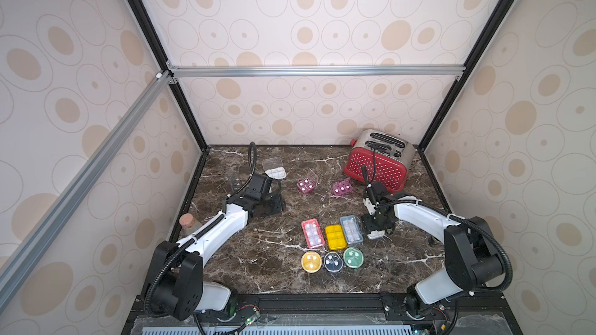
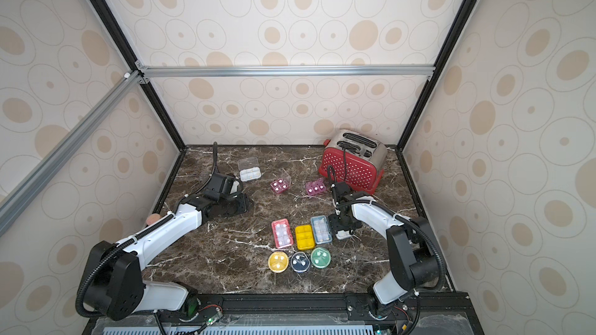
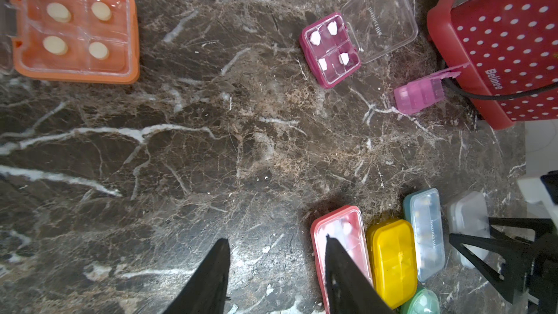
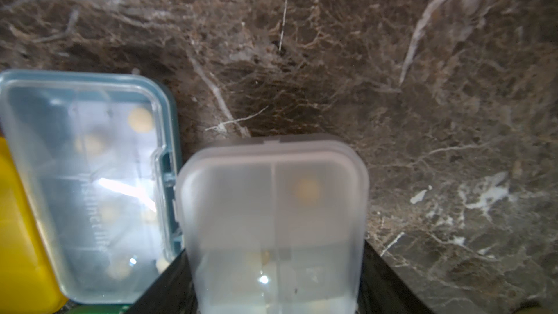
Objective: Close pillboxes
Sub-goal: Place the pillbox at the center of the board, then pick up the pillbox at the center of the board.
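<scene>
Right wrist view: the right hand (image 4: 274,249) grips a white pillbox (image 4: 271,194) by its two long sides. The box fills the lower middle of the frame, and a black finger sits tight against each side. The box is milky plastic with round corners. Its lid is down and a yellow pill shows through. Just beside it, in the lower left, lies a blue pillbox (image 4: 90,176) with a clear lid. The letters on that lid look like "instinct life". A yellow pillbox (image 4: 18,237) peeks in at the left edge.

In the left wrist view the left hand (image 3: 277,267) is open. Nothing is between its two pointed black fingers at the bottom of the frame. One finger stands in front of a red pillbox (image 3: 347,222). An orange pillbox (image 3: 75,25), square with four round pale pills, lies in the upper left, well apart from the hand. In the upper right a pink pillbox (image 3: 330,49) has its clear lid open. At the right edge a red toaster (image 3: 498,40) with white dots says "Belinee".

In both top views three round pillboxes (image 1: 333,262), yellow, navy and green, sit in a row in the lower middle. The tabletop (image 1: 258,269) looks like dark brown marble with white veins.
</scene>
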